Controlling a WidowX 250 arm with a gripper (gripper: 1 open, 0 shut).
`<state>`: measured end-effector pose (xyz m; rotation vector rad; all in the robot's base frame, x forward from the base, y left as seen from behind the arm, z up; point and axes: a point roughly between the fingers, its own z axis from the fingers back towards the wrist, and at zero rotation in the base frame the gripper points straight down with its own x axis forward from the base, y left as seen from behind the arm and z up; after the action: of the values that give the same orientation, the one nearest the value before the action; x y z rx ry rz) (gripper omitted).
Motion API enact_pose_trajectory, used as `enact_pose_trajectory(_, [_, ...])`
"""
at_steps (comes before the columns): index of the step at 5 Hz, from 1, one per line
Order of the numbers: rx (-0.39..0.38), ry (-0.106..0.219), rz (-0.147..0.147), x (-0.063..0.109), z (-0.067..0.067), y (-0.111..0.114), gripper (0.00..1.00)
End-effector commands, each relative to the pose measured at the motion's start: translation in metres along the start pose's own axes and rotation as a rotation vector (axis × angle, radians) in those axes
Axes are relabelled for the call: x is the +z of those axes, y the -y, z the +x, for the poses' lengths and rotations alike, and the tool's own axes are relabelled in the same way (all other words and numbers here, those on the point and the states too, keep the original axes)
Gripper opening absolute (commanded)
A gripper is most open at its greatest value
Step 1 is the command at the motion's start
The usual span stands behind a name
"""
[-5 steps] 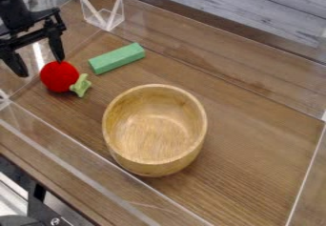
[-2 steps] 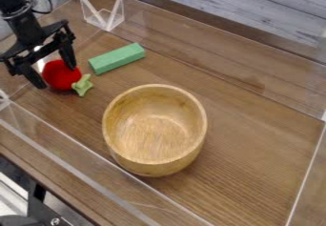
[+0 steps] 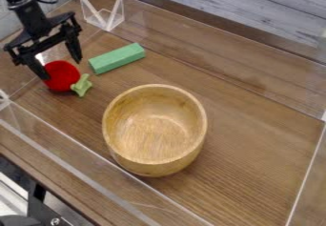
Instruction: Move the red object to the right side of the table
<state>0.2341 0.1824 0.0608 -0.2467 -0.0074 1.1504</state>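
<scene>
The red object is a small red ball with a light-green leafy piece at its lower right, lying at the left side of the wood-grain table. My black gripper hangs just above and behind it, pointing steeply down. Its jaws are open, with one finger to the ball's left and the other finger to its upper right. Nothing is held between them. The ball's top edge sits right under the open fingers.
A flat green block lies just right of the gripper. A large wooden bowl stands in the middle of the table. Low clear acrylic walls border the tabletop, and a clear wall runs along the front edge.
The open gripper has shifted to the right at about the same height, from the red ball's upper-left edge to a spot straddling its top. The ball, block and bowl have not moved.
</scene>
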Motion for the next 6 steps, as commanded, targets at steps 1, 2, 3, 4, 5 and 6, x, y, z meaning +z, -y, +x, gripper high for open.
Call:
enact_pose_trajectory(1, [-0.046, 0.086, -0.033, 0.028, 0.015, 0.002, 1.00])
enact_pose_trajectory(2, [-0.031, 0.098, -0.033, 0.025, 0.026, -0.005, 1.00])
enact_pose_trajectory(3, [-0.011, 0.110, -0.033, 0.018, 0.029, -0.009, 1.00])
enact_pose_trajectory(4, [0.004, 0.123, -0.032, 0.008, 0.029, -0.010, 1.00])
enact_pose_trajectory(5, [-0.012, 0.132, -0.031, 0.004, 0.028, -0.010, 1.00])
enact_pose_trajectory(6, [0.000, 0.137, -0.029, 0.002, 0.028, -0.007, 0.00])
